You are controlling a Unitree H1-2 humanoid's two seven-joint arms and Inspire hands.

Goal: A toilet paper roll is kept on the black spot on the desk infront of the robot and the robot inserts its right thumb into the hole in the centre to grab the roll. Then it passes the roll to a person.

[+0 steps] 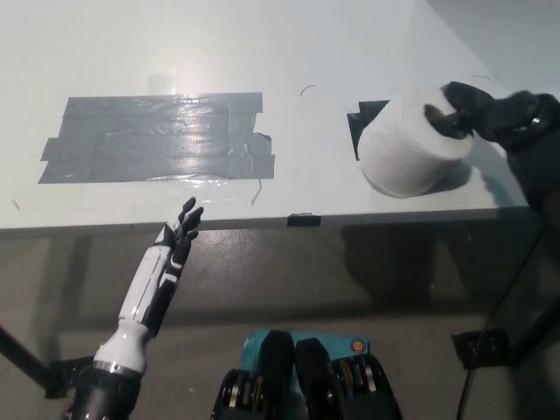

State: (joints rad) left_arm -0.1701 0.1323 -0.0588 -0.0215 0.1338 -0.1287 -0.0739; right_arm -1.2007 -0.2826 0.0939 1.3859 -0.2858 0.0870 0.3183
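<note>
Head view: a white toilet paper roll [411, 140] sits tilted near the right end of the pale grey desk [262, 44], its cardboard hole turned up and toward the right. Its lower rim looks to be against the desk top, close to the front edge, though the contact itself is hard to make out. The black right hand [481, 109] reaches in from the right edge of the picture; one dark finger [448, 123] goes into the hole at the centre of the roll while the others curl over the roll's upper rim, so the hand is closed on the roll. Just behind and left of the roll, a corner of the black tape spot [360, 122] shows on the desk, partly covered by the roll. A large patch of shiny grey tape [157, 137] lies on the left half of the desk, well apart from the roll. The white left hand [179, 236] is raised at the desk's front edge at lower left, fingers spread, holding nothing.
</note>
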